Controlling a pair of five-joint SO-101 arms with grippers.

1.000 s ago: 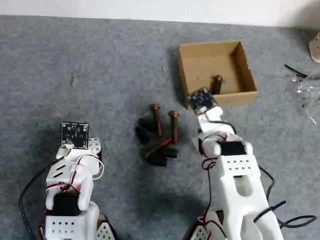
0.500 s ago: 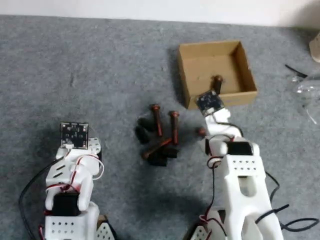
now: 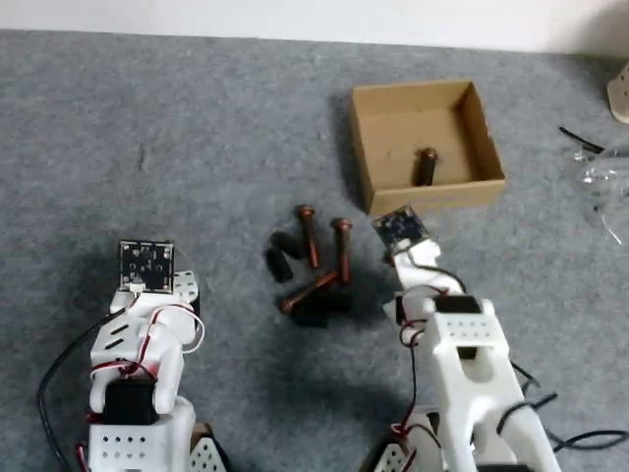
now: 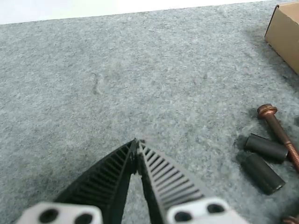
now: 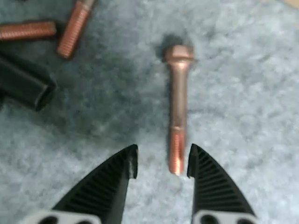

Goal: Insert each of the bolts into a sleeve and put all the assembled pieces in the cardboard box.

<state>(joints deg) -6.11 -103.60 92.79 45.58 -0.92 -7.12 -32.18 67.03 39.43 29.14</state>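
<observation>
Status, right gripper (image 5: 161,161): fingers parted to a narrow gap, nothing clamped. The threaded tip of a lone bolt (image 5: 178,102) sits inside that gap, closer to one finger than the other; I can't tell whether it touches. This bolt lies flat on the grey mat (image 5: 243,93), its head pointing away from the gripper. Near it I see a black sleeve (image 5: 23,81) and the threaded ends of two more bolts (image 5: 74,28).

The left gripper (image 4: 138,144) has its tips pressed together with nothing between them, raised over bare mat. Two sleeves (image 4: 266,147) and another bolt lie off to its side, well apart from it.

From the high view, the pile of bolts (image 3: 308,234) and sleeves (image 3: 280,264) sits between the two arms, with the right arm (image 3: 442,315) just beside it. The cardboard box (image 3: 432,197) stands beyond the right arm. One copper-headed piece (image 3: 427,165) is inside it by the near wall; I can't tell if it is sleeved.
</observation>
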